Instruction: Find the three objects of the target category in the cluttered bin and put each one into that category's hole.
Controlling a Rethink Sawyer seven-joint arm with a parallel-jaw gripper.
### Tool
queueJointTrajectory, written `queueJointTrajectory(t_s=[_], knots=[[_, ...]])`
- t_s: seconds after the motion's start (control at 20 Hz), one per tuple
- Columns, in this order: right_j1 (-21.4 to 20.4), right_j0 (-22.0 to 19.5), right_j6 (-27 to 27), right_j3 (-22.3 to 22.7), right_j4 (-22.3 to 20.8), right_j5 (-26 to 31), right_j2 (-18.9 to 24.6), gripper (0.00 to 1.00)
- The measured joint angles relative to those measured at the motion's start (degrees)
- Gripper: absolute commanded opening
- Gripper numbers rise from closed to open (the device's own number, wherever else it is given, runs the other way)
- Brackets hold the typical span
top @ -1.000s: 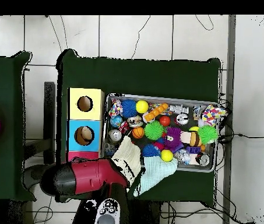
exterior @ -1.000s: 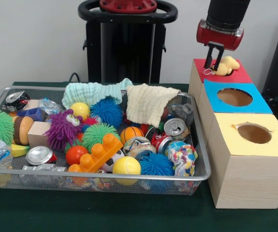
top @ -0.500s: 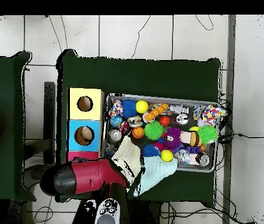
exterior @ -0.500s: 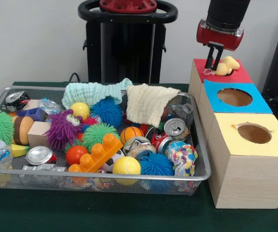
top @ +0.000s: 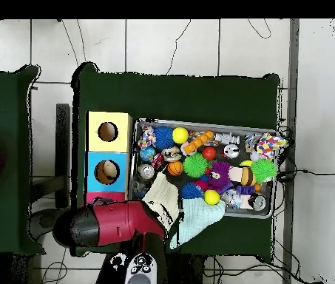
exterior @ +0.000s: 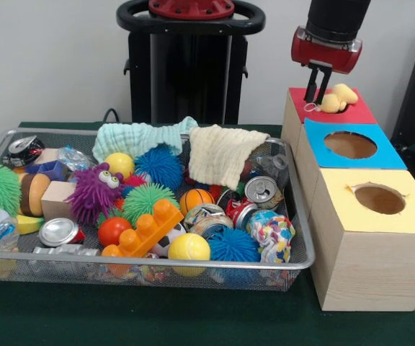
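A yellow plush toy [exterior: 337, 99] lies on top of the red-topped box [exterior: 357, 113], over its hole. My gripper [exterior: 318, 85] hangs just above and to the left of the toy, open and holding nothing. In the overhead view the red arm [top: 111, 225] covers most of that box, so only a red strip [top: 109, 197] shows. The wire-mesh bin [exterior: 157, 264] holds spiky balls, crushed cans [exterior: 259, 189], a purple monster toy [exterior: 96, 191], an orange block [exterior: 150, 227] and several other things.
The blue-topped box [exterior: 389, 156] and the yellow-topped box [exterior: 359, 216] stand in a row in front of the red one, each with a round hole. A teal cloth [exterior: 139, 137] and a cream cloth [exterior: 222, 153] drape over the bin's far rim.
The gripper has stayed at the same height over the yellow plush toy and drifted a little left. The toy stays on the red box. The bin's contents have not moved.
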Motion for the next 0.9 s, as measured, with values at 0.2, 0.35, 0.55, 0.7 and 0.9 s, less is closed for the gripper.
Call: queueJointTrajectory(t_s=[0.2,0.35,0.55,0.7,0.9], knots=[[-0.5,-1.0,0.0,0.0,0.0,0.0,0.0,0.00],[-0.4,-2.0,0.0,-0.1,0.0,0.0,0.0,0.00],[-1.0,-2.7,0.0,0.0,0.0,0.2,0.0,0.00],[-3.0,-3.1,0.0,0.0,-0.1,1.5,-0.1,0.00],[-8.0,-3.2,0.0,-0.3,-0.2,7.1,-0.4,0.00]])
